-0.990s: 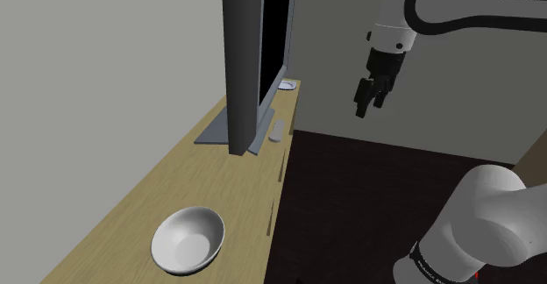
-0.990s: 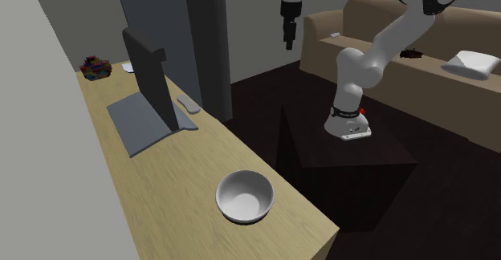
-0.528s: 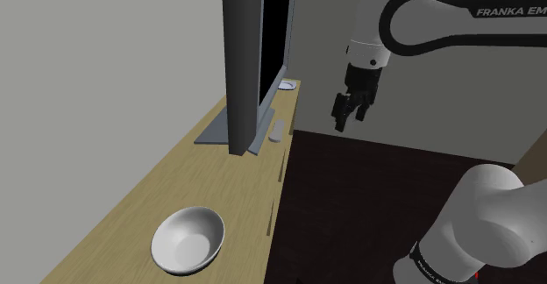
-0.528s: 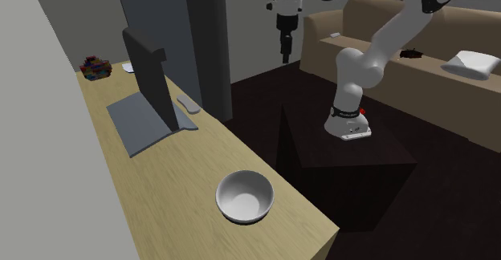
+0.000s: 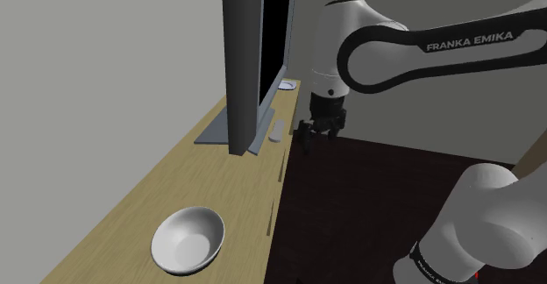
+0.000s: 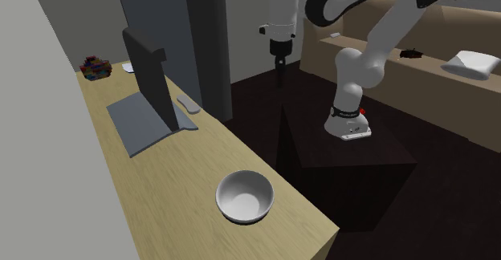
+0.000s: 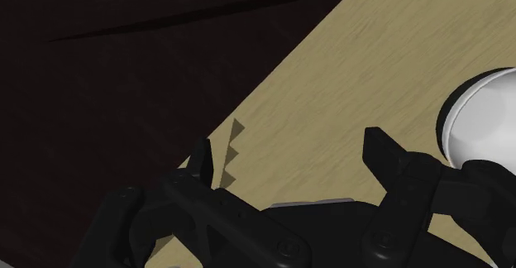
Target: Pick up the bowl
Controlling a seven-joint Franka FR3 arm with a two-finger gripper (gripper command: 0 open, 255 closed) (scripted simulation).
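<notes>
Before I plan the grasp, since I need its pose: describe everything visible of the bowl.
The bowl is plain white, round and smooth, with a thin rim and an empty hollow. It sits upright on the wood-look table, near the end away from the monitor. Only the table touches it; the open hand hangs well apart.

Counter [image 5: 219, 181]: pale wood, matt, fine grain. Bowl [image 5: 188, 239]: white, smooth, slight sheen. Tool [image 7: 288, 142]: matt black. Arm [image 5: 344, 35] shell: smooth white.
</notes>
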